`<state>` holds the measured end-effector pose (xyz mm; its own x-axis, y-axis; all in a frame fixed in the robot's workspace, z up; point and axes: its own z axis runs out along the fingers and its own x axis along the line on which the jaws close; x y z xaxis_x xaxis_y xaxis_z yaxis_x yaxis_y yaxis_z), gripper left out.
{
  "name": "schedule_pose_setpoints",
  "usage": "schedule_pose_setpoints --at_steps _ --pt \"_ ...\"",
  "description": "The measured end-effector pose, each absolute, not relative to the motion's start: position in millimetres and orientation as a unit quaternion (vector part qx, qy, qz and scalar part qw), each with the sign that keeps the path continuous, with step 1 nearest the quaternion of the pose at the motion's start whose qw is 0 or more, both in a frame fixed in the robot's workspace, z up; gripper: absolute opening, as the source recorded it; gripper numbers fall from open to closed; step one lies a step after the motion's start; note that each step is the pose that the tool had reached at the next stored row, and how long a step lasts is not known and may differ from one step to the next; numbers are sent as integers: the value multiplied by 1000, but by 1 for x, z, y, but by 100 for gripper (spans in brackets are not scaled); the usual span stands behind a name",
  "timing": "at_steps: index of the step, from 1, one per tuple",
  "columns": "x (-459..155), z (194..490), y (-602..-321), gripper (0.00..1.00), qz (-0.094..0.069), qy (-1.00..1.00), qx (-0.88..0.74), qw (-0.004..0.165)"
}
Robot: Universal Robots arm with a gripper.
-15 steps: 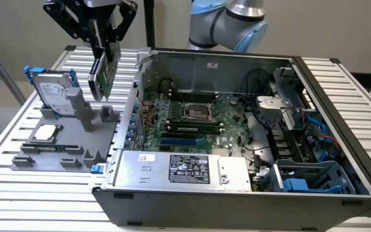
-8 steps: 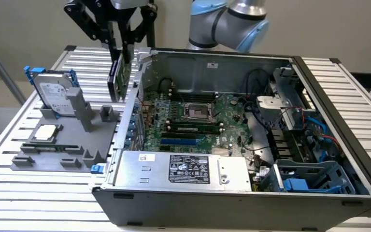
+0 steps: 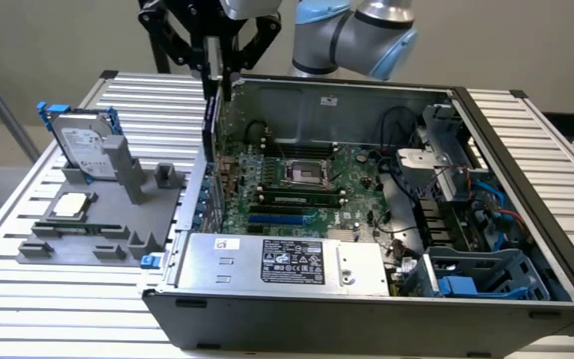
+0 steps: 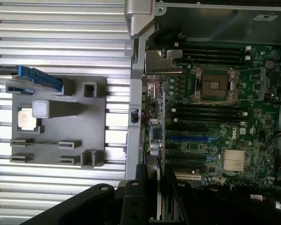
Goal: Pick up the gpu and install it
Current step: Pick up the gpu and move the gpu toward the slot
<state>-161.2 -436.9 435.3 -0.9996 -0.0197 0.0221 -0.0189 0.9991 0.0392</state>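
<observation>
Exterior view, left to right: drive (image 3: pixel 86 146) with blue rails upright in grey fixture (image 3: pixel 107 224) on counter (image 3: pixel 28 299), label print too small to read. End effector (image 3: pixel 217 78) narrowed on gpu (image 3: pixel 208 127); card hangs upright, edge-on, at case (image 3: pixel 367 314) wall on exterior view's left, beside motherboard (image 3: pixel 307 179). Power supply (image 3: pixel 217 262) bears white sticker, black label, text unreadable. Wrist view: "DELL" on motherboard near heatsink (image 4: pixel 234 159).
</observation>
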Motion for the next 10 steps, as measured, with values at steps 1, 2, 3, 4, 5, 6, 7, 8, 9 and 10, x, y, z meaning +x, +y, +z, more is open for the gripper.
schedule_pose_setpoints --at_steps 1,2,3,4,5,6,7,8,9,10 --pt "-157 435 -437 27 -20 -1000 10 12" --pt "-152 434 -437 27 -20 -1000 10 12" --pt "-148 433 -438 27 -20 -1000 10 12" --pt "-143 432 -438 27 -20 -1000 10 13" --pt "-139 431 -438 27 -20 -1000 10 13" --pt "-134 429 -438 27 -20 -1000 10 13" --pt "-130 428 -438 27 -20 -1000 10 14" --pt "-125 426 -438 27 -20 -1000 10 14" --pt "-120 425 -438 27 -20 -1000 10 14" --pt "-116 423 -438 27 -20 -1000 10 14"
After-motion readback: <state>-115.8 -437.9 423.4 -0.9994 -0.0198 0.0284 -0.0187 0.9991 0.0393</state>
